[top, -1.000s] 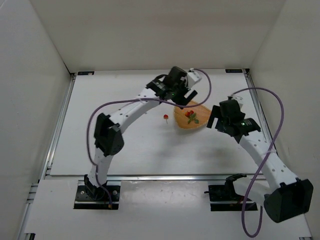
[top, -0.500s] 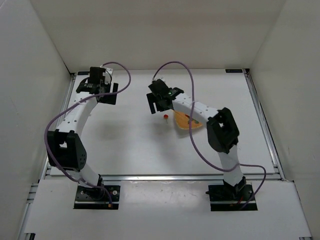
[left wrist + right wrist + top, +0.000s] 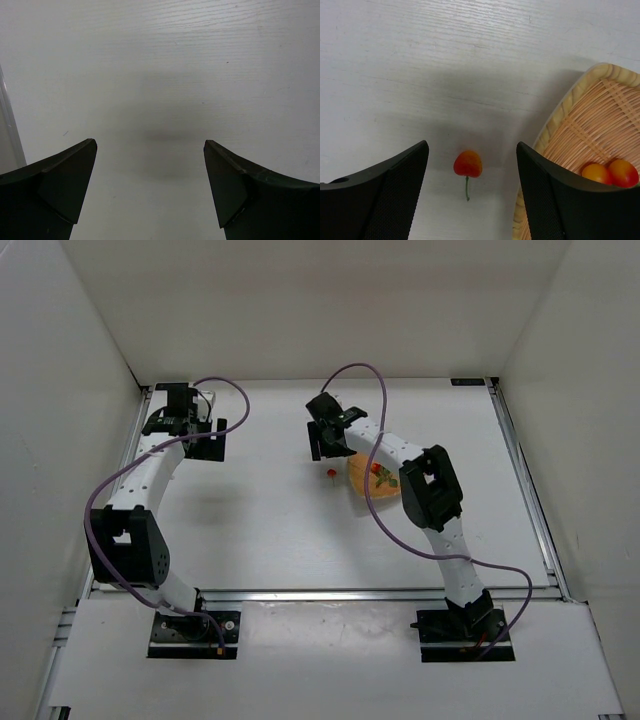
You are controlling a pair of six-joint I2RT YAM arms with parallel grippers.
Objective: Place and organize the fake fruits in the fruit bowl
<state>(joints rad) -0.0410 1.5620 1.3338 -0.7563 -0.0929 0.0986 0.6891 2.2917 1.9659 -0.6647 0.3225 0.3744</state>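
Observation:
A single red stemmed berry [image 3: 468,164] lies on the white table just left of the fruit bowl, a tan wicker basket [image 3: 560,115]. My right gripper [image 3: 472,146] hangs open over it, one finger on each side, neither touching. Two more red berries [image 3: 610,172] rest inside the basket. From above, the right gripper [image 3: 331,452] sits just behind the single berry [image 3: 331,473], and the right arm covers part of the basket [image 3: 357,485] with the pair of berries [image 3: 377,470] in it. My left gripper [image 3: 205,438] is open at the far left, with only bare table between its fingers [image 3: 70,180].
White walls enclose the table on three sides. Metal rails [image 3: 120,490] run along the table edges. The right arm's purple cable [image 3: 380,510] loops over the table in front of the basket.
The left arm has swung from above the basket to the far left corner. The right arm has crossed from the basket's right side to stand over the single berry.

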